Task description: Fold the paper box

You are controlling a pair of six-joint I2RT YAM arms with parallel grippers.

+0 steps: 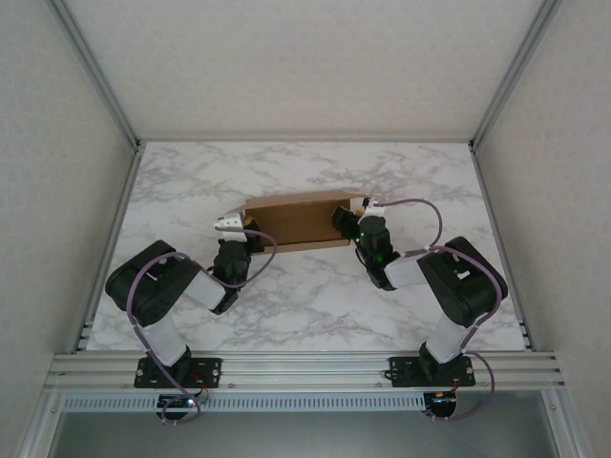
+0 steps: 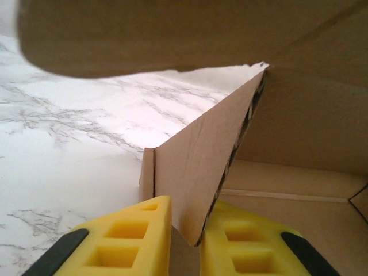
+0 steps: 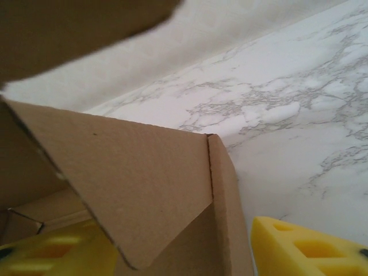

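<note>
yellow fingers (image 2: 132, 241) of the left gripper (image 2: 192, 202) sit closest to the left wrist lens. they are drawn together on a slanted corner flap (image 2: 195, 155) of the paper box (image 1: 296, 219), one pad on each face of the cardboard. that flap stands upright at the box's left end, with bare marble table (image 1: 315, 305) to its left and the box floor to its right. a broad, blurred cardboard panel hangs across the top of that view.

from above, the box lies on the table a little far of centre, its long side running left to right, between the two grippers.

at the right end, the right gripper (image 3: 172, 236) has its jaws apart and straddles the end wall (image 3: 221, 190). a second slanted flap (image 3: 126, 184) leans inward beside it, and neither pad looks pressed on the cardboard.

judging by this, the step in hand is raising and tucking the end flaps, roughly midway through the fold. the next move probably calls for the left hold to steady its flap while the right jaws take a bite on theirs, so both ends turn inward before the big panel comes down.
</note>
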